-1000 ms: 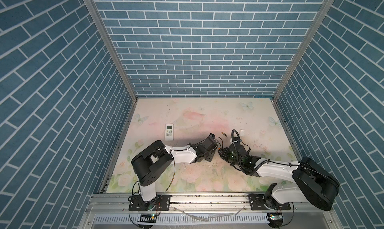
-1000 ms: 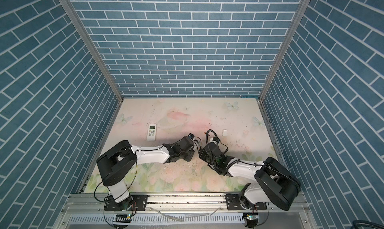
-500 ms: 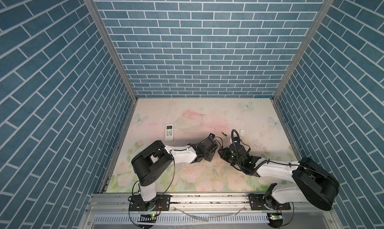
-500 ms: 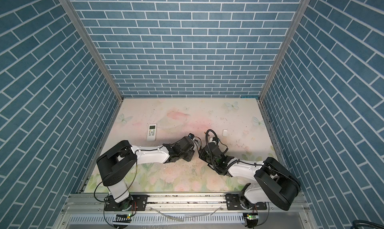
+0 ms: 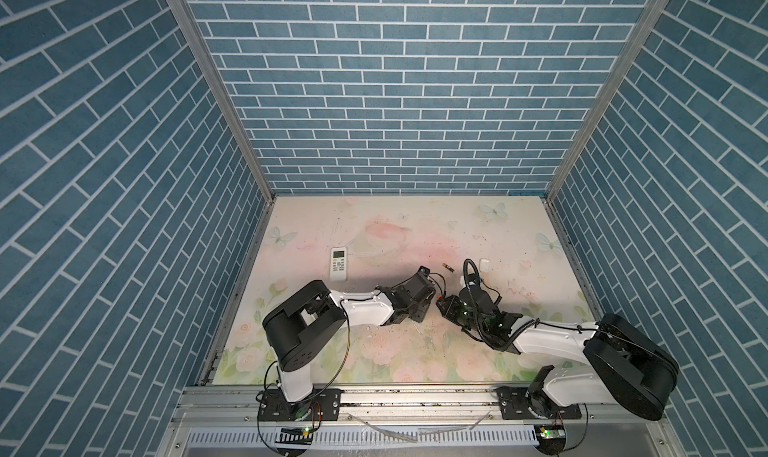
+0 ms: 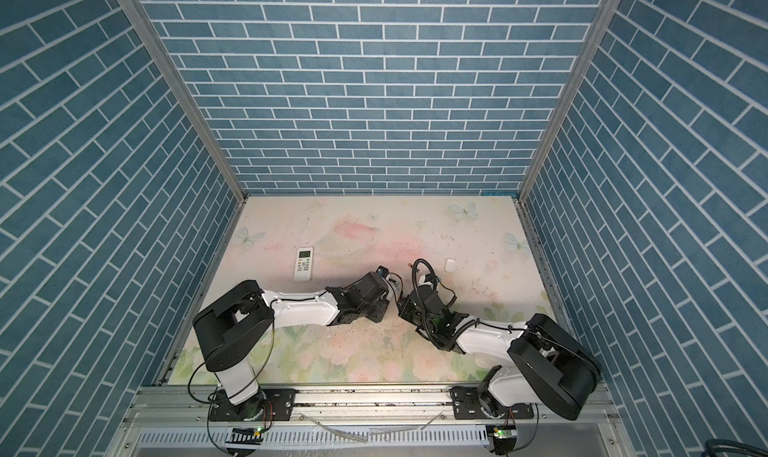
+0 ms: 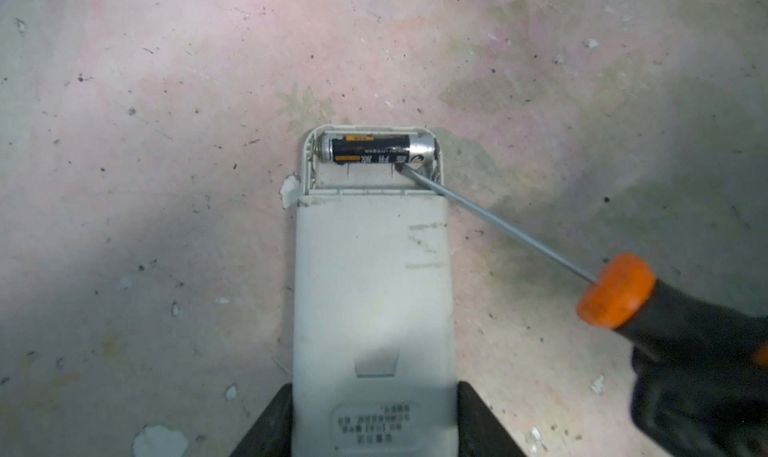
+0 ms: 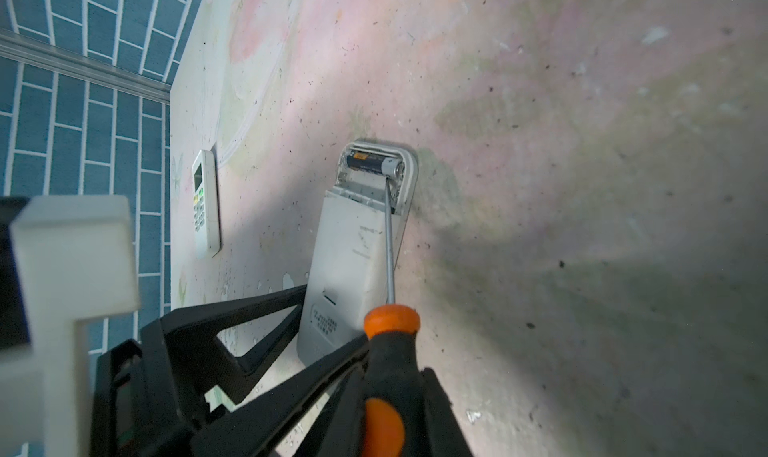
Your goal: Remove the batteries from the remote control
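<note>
1. The left gripper (image 7: 374, 423) is clamped across the label end of the face-down remote control (image 7: 370, 276), pinning it flat on the table (image 7: 145, 185).
2. The right gripper (image 8: 384, 396) is closed tight round the black-and-orange handle of the screwdriver (image 7: 507, 230), whose shaft slants down into the remote control's open compartment.
3. In that compartment there's a seated battery (image 7: 374, 149), lying crosswise in the slot at the remote control's very end. The slot next to it is bare.
4. The tip is in the bare slot, touching the seated battery's side right by its silver end.
5. Beyond the remote control's open end, well apart from it, a loose battery (image 5: 448, 268) lies on the table.
6. Further out that way sits a small white cover (image 5: 483, 264). A second remote (image 5: 338, 263) lies face up, well off on the left arm's side.
7. My read is that this is the prying step on the last cell in this remote control.
8. Next, the tip needs to get under that silver end and lever upward while the left clamp holds firm. A slip would skate the blade over the casing.
</note>
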